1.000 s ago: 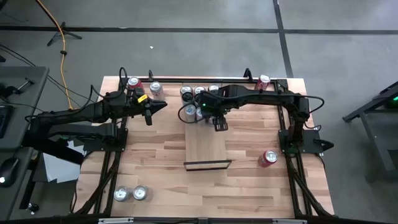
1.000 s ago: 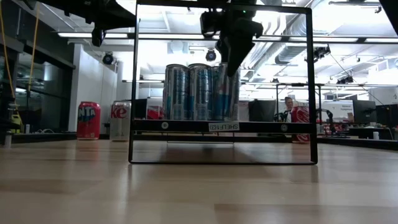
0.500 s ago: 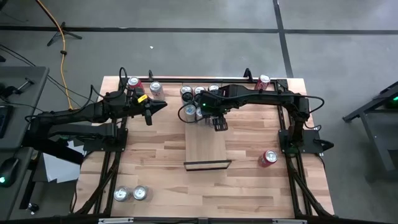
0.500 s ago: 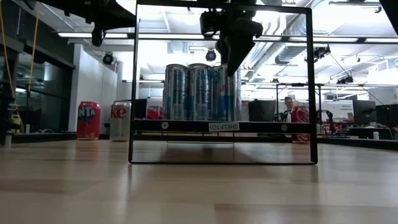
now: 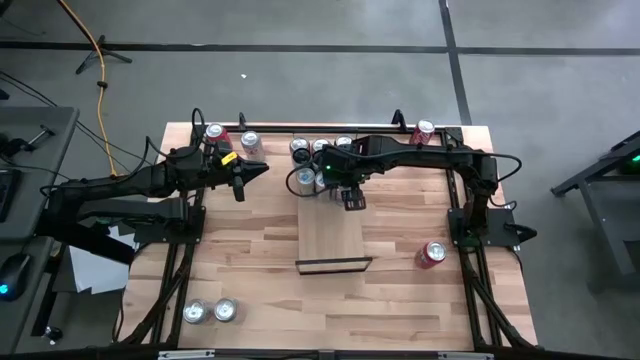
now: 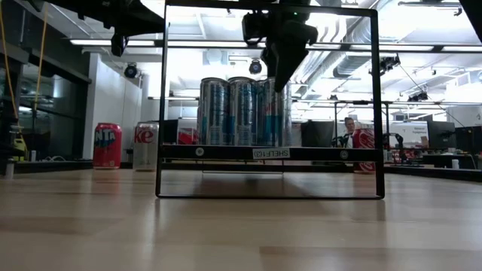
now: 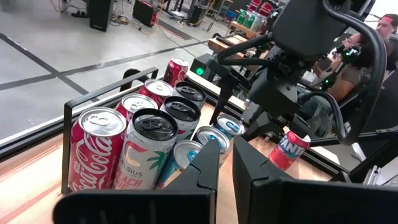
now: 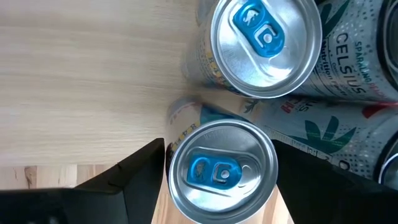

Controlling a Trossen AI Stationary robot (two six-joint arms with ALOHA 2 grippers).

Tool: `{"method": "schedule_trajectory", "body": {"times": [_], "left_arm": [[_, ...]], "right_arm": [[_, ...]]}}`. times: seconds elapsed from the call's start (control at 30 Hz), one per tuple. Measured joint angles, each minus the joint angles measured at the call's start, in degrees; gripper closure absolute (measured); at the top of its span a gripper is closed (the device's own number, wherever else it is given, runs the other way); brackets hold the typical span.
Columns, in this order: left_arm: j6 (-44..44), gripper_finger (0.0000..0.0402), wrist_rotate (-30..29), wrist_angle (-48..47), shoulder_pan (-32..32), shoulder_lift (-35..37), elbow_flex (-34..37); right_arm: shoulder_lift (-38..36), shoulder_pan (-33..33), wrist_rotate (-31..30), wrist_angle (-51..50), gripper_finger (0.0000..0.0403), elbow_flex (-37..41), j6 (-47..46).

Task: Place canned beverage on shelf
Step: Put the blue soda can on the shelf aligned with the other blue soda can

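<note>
Right gripper (image 8: 217, 171) above the can (image 8: 219, 170) standing on the shelf (image 5: 334, 238) at its far end, jaws apart either side, not gripping; lift straight up to clear neighbouring cans; left gripper (image 5: 240, 180) idle, jaws together.

This is a robotics lab or workshop in a large industrial hall. A bare grey concrete floor (image 5: 300, 25) marked with dark tape lines surrounds the wooden counter (image 5: 250, 270). An orange cable (image 5: 100, 60) trails across the floor. The low view shows exposed ceiling ducts (image 6: 354, 64) and strip lights (image 6: 98, 43); farther off, a seated person (image 6: 349, 129) works among benches and equipment.
</note>
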State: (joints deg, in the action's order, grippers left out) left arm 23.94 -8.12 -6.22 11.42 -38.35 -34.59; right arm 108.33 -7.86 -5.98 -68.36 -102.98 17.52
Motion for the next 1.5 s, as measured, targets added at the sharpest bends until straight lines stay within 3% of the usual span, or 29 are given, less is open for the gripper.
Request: {"method": "schedule_trajectory", "body": {"times": [0.17,0.47,0.6,0.83,1.17,1.33,1.5], "left_arm": [[0.0,0.0402,0.0,0.0,0.0,0.0,0.0],[0.0,0.0401,0.0,0.0,0.0,0.0,0.0],[0.0,0.0402,0.0,0.0,0.0,0.0,0.0],[0.0,0.0402,0.0,0.0,0.0,0.0,0.0],[-0.1,0.0401,0.0,0.0,0.0,0.0,0.0],[-0.1,0.0401,0.0,0.0,0.0,0.0,0.0],[-0.1,0.0401,0.0,-0.2,0.0,0.0,0.0]], "right_arm": [[0.0,0.0,0.1,0.0,0.0122,0.0,-1.0],[0.0,0.0,-0.3,-1.7,0.0056,0.0,2.7],[0.0,0.0,-3.9,-4.4,0.0052,-0.9,3.6],[-0.1,0.0,-6.8,-7.5,0.0053,-9.7,2.7],[-0.3,0.0,-2.3,-20.3,0.0054,-22.8,-9.7],[-4.8,1.6,2.6,-20.2,0.0054,-17.4,-14.9],[-13.2,4.5,2.1,-7.7,0.0054,-2.2,-19.1]]}}
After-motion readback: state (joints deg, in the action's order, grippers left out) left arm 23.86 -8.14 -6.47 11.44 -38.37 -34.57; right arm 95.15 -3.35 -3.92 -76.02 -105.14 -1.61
